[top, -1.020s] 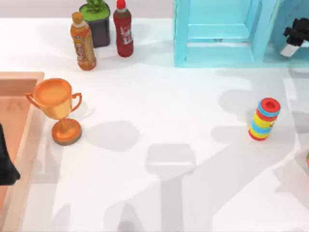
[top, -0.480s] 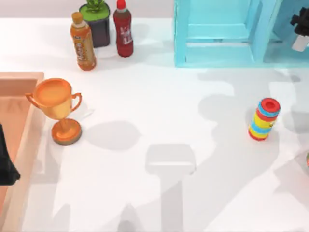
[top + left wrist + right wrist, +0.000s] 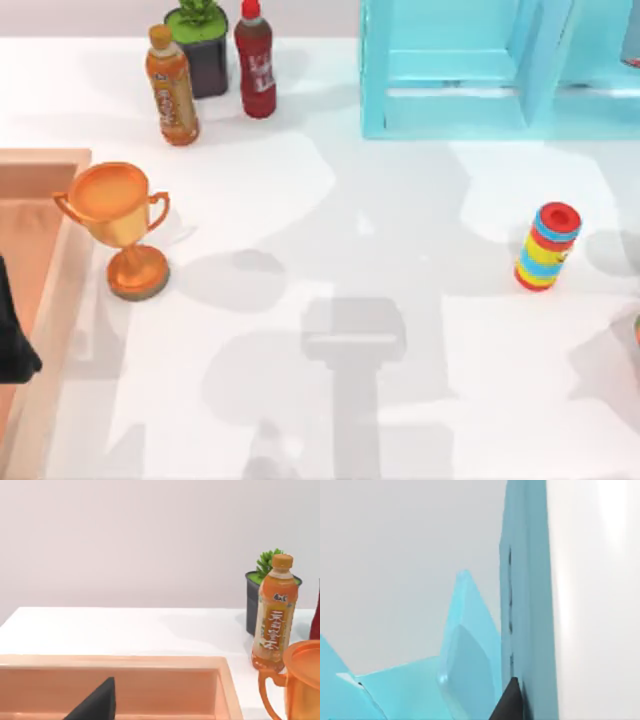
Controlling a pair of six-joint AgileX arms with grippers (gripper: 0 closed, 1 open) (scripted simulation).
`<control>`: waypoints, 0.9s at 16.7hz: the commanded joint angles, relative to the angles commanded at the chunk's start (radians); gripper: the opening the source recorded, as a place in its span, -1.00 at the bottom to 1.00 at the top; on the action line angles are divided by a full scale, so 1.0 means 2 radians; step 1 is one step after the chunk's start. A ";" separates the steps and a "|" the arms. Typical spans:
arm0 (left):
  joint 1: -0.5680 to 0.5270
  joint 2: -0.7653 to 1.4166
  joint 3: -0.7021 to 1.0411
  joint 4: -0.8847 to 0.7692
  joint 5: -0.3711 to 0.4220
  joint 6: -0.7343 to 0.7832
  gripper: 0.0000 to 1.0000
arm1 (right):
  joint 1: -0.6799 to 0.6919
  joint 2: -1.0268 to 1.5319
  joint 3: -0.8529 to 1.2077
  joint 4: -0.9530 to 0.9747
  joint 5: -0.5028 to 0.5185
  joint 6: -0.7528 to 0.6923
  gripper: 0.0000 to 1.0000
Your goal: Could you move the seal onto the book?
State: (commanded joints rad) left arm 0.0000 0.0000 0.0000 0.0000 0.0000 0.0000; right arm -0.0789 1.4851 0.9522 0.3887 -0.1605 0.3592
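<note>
1. Our left claw (image 3: 95,705) hangs over the wooden tray (image 3: 30,230), out at 9 o'clock on the table. We cannot tell if it is open or closed.
2. Our right claw (image 3: 509,700) is tucked close against the light-blue shelf frame (image 3: 450,70), up near 1 o'clock. We cannot tell if that one is open or closed either.
3. Near the left claw stands the gold trophy cup (image 3: 115,225), at 9 o'clock. At 11 o'clock are an orange drink bottle (image 3: 172,88), a red bottle (image 3: 256,62) and a potted plant (image 3: 200,40).
4. At 3 o'clock stands a stack of coloured rings (image 3: 547,247).
5. We cannot tell where the seal or the book is from here.
6. We think a seal is small, hard and light. It should not bend or squash.
7. We would pinch it on two flat sides, about the middle, and keep it standing up. It may be smooth, so we should hold it firmly.
</note>
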 joint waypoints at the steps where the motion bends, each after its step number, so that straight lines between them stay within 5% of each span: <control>1: 0.000 0.000 0.000 0.000 0.000 0.000 1.00 | -0.002 -0.037 -0.015 -0.023 -0.001 0.000 -1.00; 6: 0.000 0.000 0.000 0.000 0.000 0.000 1.00 | -0.012 -0.145 -0.071 -0.105 -0.001 0.000 -1.00; 15: 0.000 0.000 0.000 0.000 0.000 0.000 1.00 | 0.020 -0.135 -0.068 -0.101 0.024 -0.029 -1.00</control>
State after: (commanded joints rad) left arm 0.0000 0.0000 0.0000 0.0000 0.0000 0.0000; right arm -0.0391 1.2158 0.8157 0.1864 -0.1116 0.3013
